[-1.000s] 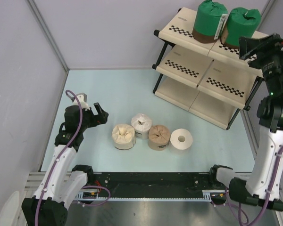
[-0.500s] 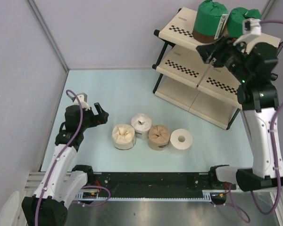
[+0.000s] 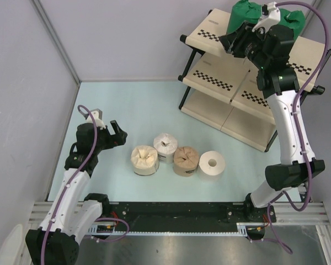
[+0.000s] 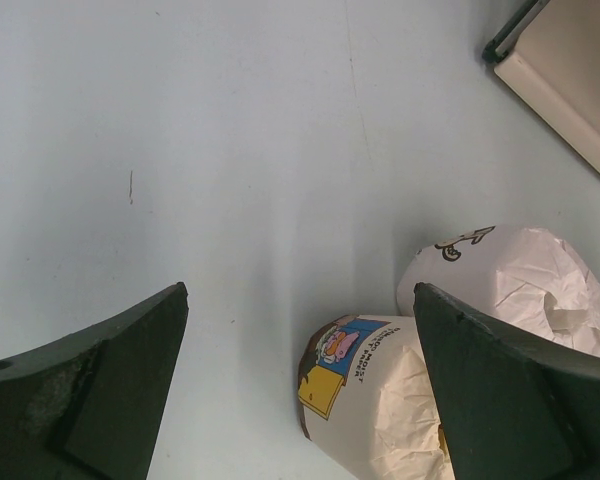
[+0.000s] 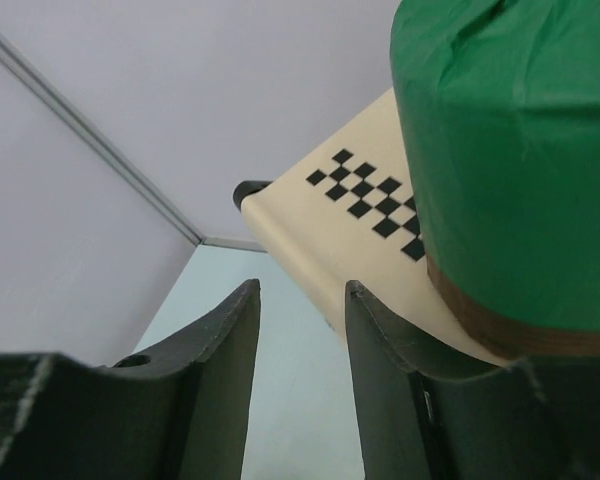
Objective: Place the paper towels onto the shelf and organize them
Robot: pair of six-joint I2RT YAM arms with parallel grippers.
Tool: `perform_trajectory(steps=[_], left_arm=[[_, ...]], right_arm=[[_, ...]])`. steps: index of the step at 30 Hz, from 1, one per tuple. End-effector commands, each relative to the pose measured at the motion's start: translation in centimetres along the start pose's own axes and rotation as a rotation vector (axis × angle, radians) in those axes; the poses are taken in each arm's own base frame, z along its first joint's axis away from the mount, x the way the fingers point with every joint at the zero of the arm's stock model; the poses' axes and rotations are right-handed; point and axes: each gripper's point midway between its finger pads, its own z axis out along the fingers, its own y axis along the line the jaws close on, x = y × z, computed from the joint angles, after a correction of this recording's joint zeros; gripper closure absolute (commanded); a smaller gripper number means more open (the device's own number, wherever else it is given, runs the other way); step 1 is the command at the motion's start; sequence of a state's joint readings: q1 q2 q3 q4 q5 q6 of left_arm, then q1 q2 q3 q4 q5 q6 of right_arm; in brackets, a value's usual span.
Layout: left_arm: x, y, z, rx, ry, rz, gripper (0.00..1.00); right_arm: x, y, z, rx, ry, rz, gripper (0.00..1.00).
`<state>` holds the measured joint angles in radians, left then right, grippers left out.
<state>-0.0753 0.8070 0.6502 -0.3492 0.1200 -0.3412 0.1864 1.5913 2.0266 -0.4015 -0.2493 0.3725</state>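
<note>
The shelf stands at the back right. Two green rolls sit on its top tier, partly hidden by my right arm. Four rolls lie in a row on the floor: cream, white, tan and bare white. My left gripper is wide open and empty, just left of the cream roll. My right gripper hovers over the top tier beside the left green roll, its jaws a little apart and empty.
Grey walls close in the floor on the left and at the back. The shelf's black frame leg stands right of the open floor. The black rail runs along the near edge between the arm bases.
My right arm has swung left from the shelf's right end to in front of the green rolls above the top tier. My left arm and the floor rolls have not moved.
</note>
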Motion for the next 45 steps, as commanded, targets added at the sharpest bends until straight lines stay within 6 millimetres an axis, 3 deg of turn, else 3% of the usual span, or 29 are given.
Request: perform_trajectory(steps=[1,9,24,45], left_arm=[[-1.0,-0.5,-0.2,0.025,-0.033,-0.009,0.00],[-0.9,-0.6,-0.1,0.029,-0.029,-0.009,0.00],[-1.1,-0.6,-0.2,0.026,-0.035,-0.007,0.00],[-1.0,-0.5,-0.1,0.023,-0.031,-0.006,0.00]], right_arm=[[-4.0,0.5,0.6,-0.011,-0.122,-0.052,0.56],[-4.3,-1.1,1.4,0.049,-0.152,-0.049,0.57],[-5.2,-2.1,1.7,0.104,-0.183,-0.050,0.57],[-4.9,-4.1,3.0,0.175,-0.189,-0.062,0.57]])
